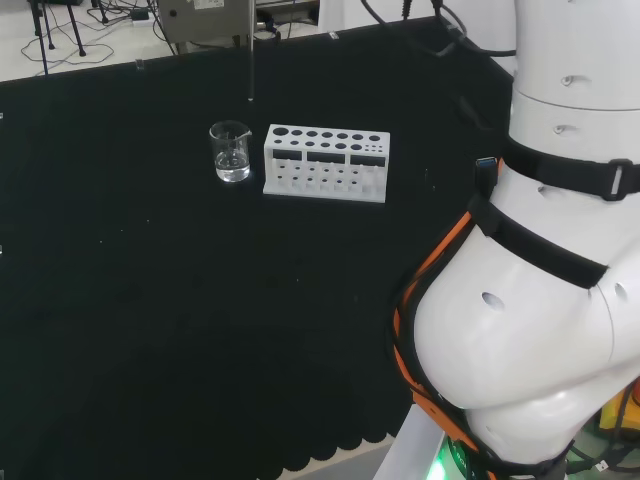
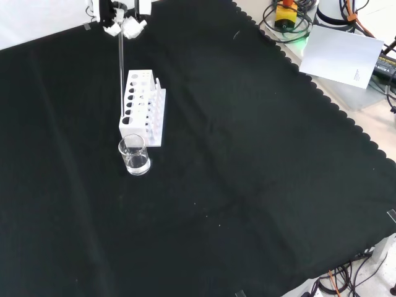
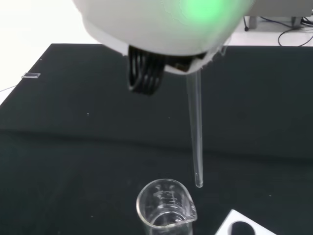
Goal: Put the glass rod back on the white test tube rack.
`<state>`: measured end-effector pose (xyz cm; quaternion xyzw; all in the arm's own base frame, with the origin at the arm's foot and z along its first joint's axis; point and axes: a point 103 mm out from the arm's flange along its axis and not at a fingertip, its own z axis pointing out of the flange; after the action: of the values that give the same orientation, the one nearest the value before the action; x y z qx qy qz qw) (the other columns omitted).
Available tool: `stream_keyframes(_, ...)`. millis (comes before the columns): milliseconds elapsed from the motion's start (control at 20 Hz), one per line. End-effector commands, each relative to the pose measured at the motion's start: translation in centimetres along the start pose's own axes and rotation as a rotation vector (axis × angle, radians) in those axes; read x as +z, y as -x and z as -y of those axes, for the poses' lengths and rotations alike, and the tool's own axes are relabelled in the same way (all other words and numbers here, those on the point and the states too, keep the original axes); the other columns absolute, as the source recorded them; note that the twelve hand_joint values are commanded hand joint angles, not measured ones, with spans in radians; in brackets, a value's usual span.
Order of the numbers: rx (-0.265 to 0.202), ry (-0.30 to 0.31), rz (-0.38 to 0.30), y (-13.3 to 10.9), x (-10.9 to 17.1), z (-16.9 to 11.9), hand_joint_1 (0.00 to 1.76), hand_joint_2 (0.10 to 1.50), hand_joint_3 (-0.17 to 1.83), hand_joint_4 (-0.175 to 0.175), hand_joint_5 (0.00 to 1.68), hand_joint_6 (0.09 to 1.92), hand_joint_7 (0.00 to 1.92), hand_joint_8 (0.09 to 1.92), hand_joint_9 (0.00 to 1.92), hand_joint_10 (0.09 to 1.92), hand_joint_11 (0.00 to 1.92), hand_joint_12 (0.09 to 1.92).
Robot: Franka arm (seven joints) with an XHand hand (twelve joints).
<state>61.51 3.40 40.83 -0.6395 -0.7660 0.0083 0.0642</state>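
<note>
Glass rod [image 2: 120, 74] hangs upright in the air, pinched at its top end by the hand [image 2: 121, 23] at the upper edge of the front view. Its lower tip hovers above the cloth, close to the white test tube rack [image 2: 143, 107] and the beaker [image 2: 134, 155], touching neither as far as the views show. In the wrist view the rod [image 3: 196, 132] runs down from the blurred white hand [image 3: 161, 29] and ends just above the rim of the beaker [image 3: 166, 210], with a corner of the rack [image 3: 242, 227] beside it. In the head view the rod [image 1: 251, 60] shows as a thin vertical line above and behind the gap between the beaker [image 1: 231, 151] and the rack [image 1: 326, 163]. The fingers [image 2: 133, 25] curl together round the rod's top. The rack lies on the black cloth [image 2: 247, 173] with its rows of holes facing up, all unfilled. The beaker stands just beside the rack's end, upright, with a little clear liquid at the bottom.
</note>
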Motion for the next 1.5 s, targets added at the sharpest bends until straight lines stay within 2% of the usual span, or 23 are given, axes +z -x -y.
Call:
stream_keyframes(50,0.125,0.012,0.009,2.4,-0.4,1.2,1.22,0.47,0.98,-0.175,1.33,0.73,1.59,0.93,1.84,0.67,1.39,0.72)
stream_keyframes(150,0.123,0.022,-0.003,2.8,-0.6,1.4,1.22,0.47,0.98,-0.175,1.33,0.73,1.59,0.93,1.84,0.67,1.39,0.72)
stream_keyframes(250,0.233,0.013,0.039,3.2,-0.8,1.6,1.22,0.47,0.98,-0.175,1.33,0.73,1.59,0.93,1.84,0.67,1.39,0.72)
stream_keyframes(550,0.206,0.05,-0.02,4.9,-1.0,2.5,1.22,0.47,0.98,-0.175,1.33,0.73,1.59,0.93,1.84,0.67,1.39,0.72)
stream_keyframes(700,0.175,0.069,-0.052,6.6,-1.2,4.2,1.22,0.47,0.98,-0.175,1.33,0.73,1.59,0.93,1.84,0.67,1.39,0.72)
stream_keyframes(850,0.171,0.07,-0.051,6.8,-1.2,4.8,1.22,0.47,0.98,-0.175,1.33,0.73,1.59,0.93,1.84,0.67,1.39,0.72)
stream_keyframes(900,0.149,0.088,-0.065,7.6,-1.5,6.4,1.22,0.47,0.98,-0.175,1.33,0.73,1.59,0.93,1.84,0.67,1.39,0.72)
stream_keyframes(950,0.147,0.088,-0.062,7.9,-1.7,7.2,1.22,0.47,0.98,-0.175,1.33,0.73,1.59,0.93,1.84,0.67,1.39,0.72)
stream_keyframes(1400,0.154,0.065,-0.033,6.5,-1.2,7.6,1.22,0.47,0.98,-0.175,1.33,0.73,1.59,0.93,1.84,0.67,1.38,0.72)
stream_keyframes(1500,0.155,0.071,-0.053,7.5,-1.3,8.5,1.22,0.47,0.98,-0.175,1.33,0.73,1.59,0.93,1.84,0.67,1.38,0.72)
